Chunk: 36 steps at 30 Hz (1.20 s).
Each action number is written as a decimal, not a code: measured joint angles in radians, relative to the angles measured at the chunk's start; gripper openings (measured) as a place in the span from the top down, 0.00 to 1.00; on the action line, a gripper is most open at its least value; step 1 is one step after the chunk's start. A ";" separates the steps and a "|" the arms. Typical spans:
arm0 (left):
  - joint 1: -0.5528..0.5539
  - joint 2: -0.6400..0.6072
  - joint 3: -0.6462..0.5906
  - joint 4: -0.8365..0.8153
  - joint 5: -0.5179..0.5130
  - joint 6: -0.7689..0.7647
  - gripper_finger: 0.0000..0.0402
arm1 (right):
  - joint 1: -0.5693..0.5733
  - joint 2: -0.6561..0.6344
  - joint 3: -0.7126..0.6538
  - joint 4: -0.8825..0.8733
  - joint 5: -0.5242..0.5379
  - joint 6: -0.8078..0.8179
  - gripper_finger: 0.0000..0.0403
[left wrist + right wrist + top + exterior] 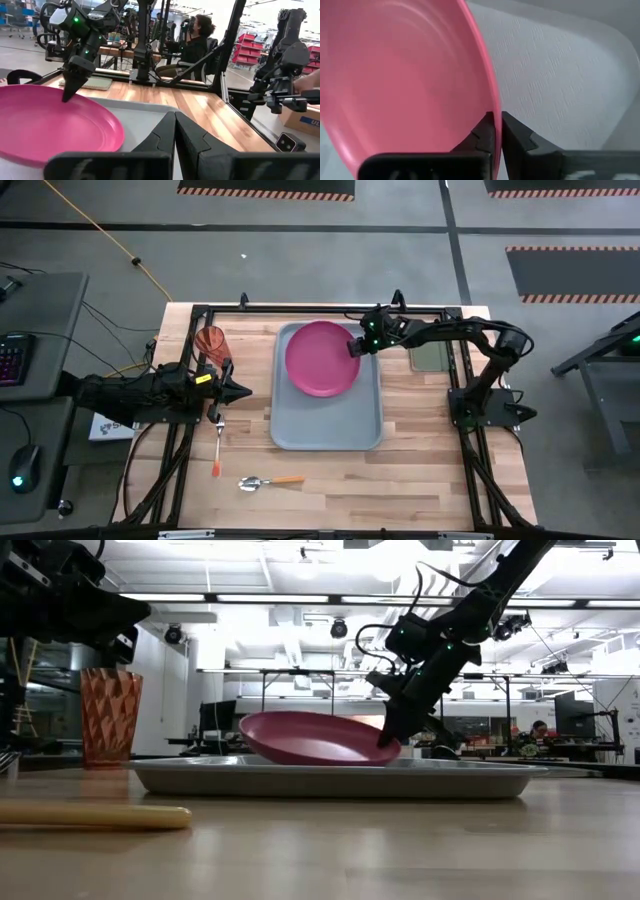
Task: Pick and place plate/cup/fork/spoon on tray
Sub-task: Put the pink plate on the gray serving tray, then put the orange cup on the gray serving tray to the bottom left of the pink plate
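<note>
The right gripper (354,347) pinches the plate's (320,360) rim, tilting it over the tray's (330,430) far end; release comes next, I'd say.

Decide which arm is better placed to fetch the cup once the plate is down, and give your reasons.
Left. The left gripper sits shut just beside the cup, on the tray's left. The right gripper is shut on the plate, whose far edge is tilted up, across the tray from the cup.
</note>
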 joint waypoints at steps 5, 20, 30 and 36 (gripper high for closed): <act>0.000 0.000 0.000 0.000 0.000 0.000 1.00 | 0.000 0.000 0.000 -0.006 0.025 0.014 0.87; 0.000 0.000 0.000 0.000 0.000 0.000 1.00 | -0.052 -0.064 0.000 -0.026 0.094 -0.166 0.58; 0.000 0.000 0.000 0.000 0.000 0.000 1.00 | -0.037 -0.342 -0.048 -0.212 0.114 -0.372 0.57; 0.000 0.000 0.000 0.000 0.000 0.000 1.00 | 0.092 -0.557 -0.320 -0.029 0.133 -0.310 0.57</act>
